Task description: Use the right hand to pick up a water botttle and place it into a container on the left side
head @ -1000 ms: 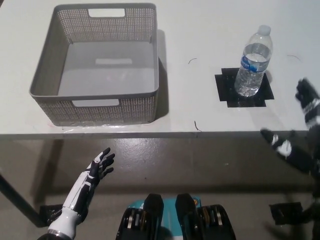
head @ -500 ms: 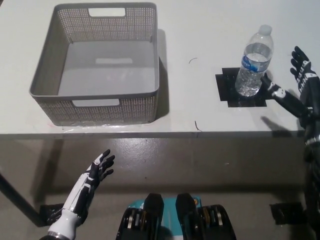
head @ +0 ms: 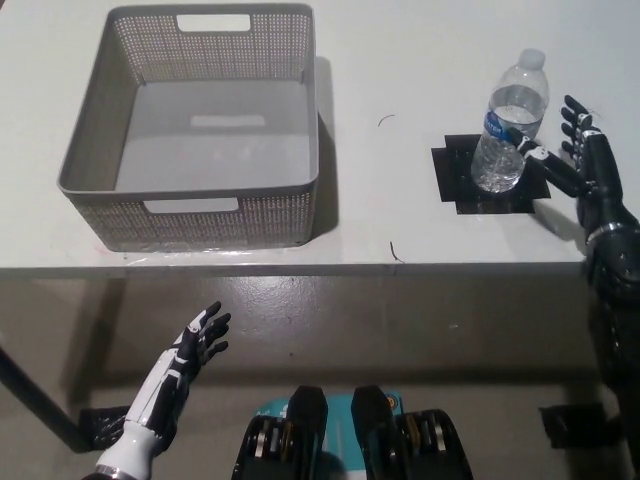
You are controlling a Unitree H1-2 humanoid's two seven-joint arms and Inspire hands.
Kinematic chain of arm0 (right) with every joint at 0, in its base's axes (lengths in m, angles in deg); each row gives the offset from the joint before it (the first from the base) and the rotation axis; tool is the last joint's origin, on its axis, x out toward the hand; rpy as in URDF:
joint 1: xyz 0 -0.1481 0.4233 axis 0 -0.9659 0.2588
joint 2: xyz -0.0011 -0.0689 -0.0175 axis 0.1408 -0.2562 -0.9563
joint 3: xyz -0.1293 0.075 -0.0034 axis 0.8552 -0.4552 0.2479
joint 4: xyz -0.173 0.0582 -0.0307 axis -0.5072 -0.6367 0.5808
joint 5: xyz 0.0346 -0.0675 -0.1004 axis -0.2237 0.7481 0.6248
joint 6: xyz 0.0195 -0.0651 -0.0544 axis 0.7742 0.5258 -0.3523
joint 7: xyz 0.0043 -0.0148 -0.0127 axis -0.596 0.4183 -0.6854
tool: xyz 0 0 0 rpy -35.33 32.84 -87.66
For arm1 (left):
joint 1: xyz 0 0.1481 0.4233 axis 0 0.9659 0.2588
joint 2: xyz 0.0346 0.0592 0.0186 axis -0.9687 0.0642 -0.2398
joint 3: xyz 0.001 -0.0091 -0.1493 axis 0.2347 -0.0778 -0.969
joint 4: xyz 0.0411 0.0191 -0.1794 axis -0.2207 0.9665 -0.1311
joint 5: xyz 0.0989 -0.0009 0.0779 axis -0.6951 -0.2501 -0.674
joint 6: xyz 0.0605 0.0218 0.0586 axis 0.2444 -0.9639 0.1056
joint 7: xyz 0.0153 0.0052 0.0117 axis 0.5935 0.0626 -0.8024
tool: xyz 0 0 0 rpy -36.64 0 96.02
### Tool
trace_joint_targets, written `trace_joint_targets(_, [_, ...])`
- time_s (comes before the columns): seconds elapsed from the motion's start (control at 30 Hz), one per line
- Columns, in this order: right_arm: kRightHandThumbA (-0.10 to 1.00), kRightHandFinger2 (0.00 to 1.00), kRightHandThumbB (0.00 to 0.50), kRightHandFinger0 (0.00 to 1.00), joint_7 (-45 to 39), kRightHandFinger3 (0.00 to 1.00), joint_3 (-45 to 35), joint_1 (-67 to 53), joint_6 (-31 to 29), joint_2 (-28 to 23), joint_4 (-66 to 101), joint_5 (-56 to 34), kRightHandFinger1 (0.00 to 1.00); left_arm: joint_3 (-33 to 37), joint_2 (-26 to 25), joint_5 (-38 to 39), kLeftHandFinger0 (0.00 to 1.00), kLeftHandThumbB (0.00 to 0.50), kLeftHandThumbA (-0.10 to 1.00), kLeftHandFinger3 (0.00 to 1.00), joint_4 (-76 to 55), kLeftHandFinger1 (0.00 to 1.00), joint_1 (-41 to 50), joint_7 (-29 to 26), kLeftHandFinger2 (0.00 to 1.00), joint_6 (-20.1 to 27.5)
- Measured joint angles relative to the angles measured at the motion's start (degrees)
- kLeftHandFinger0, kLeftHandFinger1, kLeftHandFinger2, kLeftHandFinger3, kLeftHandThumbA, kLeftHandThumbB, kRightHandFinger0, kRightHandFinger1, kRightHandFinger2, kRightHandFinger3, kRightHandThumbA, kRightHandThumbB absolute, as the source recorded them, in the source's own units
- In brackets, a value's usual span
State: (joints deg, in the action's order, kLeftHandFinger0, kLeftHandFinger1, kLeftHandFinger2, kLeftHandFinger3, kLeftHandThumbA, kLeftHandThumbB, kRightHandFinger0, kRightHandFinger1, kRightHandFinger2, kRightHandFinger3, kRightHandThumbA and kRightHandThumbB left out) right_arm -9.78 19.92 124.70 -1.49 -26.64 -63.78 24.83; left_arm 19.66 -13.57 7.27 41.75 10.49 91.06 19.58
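My right hand (head: 585,170) is spreading its fingers beside the clear, ribbed plastic bottle (head: 509,124), holding nothing; the woven grey basket (head: 190,208) is sitting left. My left hand (head: 193,344) is hanging open below.

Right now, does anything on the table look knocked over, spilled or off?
Nothing stands out. The water bottle stands upright on its black square, cap on, and the grey basket sits level and empty.

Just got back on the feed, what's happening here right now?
The black right hand is open beside the water bottle, fingers spread, not gripping it. The bottle stands upright on a black patch on the white table. The grey basket on the left holds nothing. The white left hand rests open below the table edge.
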Motion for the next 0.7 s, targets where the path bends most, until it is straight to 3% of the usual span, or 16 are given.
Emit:
trace_joint_targets(0.27, [0.97,1.00,0.500,1.00,0.54,1.00,2.30,9.34,-3.01,0.25,-14.91,0.10,1.00,0.03,0.00,0.54,1.00,0.173,0.98,1.00,0.01,1.00,-0.06,0.07,1.00,0.00])
trace_joint_targets(0.33, [0.66,1.00,0.500,1.00,0.82,1.00,2.93,11.69,-3.83,0.53,-18.22,0.24,1.00,0.04,0.00,0.54,1.00,0.169,0.99,1.00,0.03,1.00,-0.12,0.08,1.00,0.01])
trace_joint_targets(0.37, [0.34,0.93,0.456,0.78,1.23,1.00,3.26,13.46,-4.68,0.79,-20.66,0.36,0.83,0.06,0.00,0.54,1.00,0.162,0.99,1.00,0.12,1.00,-0.15,0.08,1.00,0.04])
trace_joint_targets(0.4, [0.01,0.36,0.334,0.07,1.79,0.43,3.33,14.85,-5.32,1.04,-22.57,0.39,0.19,0.07,0.00,0.54,1.00,0.162,0.99,1.00,0.21,1.00,-0.19,0.08,1.00,0.09])
trace_joint_targets(0.43, [-0.08,0.33,0.281,0.01,3.05,0.33,3.32,16.62,-5.81,1.50,-24.93,0.44,0.11,0.08,0.00,0.54,1.00,0.161,0.99,1.00,0.37,1.00,-0.21,0.08,1.00,0.13])
trace_joint_targets(0.47, [-0.10,0.35,0.199,0.00,3.93,0.29,3.33,17.79,-6.04,1.82,-26.35,0.51,0.04,0.11,0.01,0.54,1.00,0.165,0.99,1.00,0.47,1.00,-0.24,0.08,1.00,0.13])
trace_joint_targets(0.53, [-0.10,0.44,0.126,0.00,6.17,0.41,3.38,19.68,-6.64,2.46,-28.83,0.71,0.02,0.15,0.01,0.52,1.00,0.178,1.00,1.00,0.61,1.00,-0.27,0.07,1.00,0.13])
trace_joint_targets(0.63, [-0.10,0.57,0.114,0.00,9.57,0.57,3.59,21.98,-7.57,3.60,-32.59,1.06,0.09,0.14,0.01,0.53,1.00,0.180,0.99,1.00,0.65,1.00,-0.44,0.07,1.00,0.12])
trace_joint_targets(0.7, [-0.10,0.56,0.111,0.00,11.77,0.59,3.75,23.05,-8.35,4.34,-34.14,1.28,0.10,0.13,0.01,0.61,1.00,0.164,0.99,1.00,0.60,1.00,-0.59,0.12,1.00,0.09])
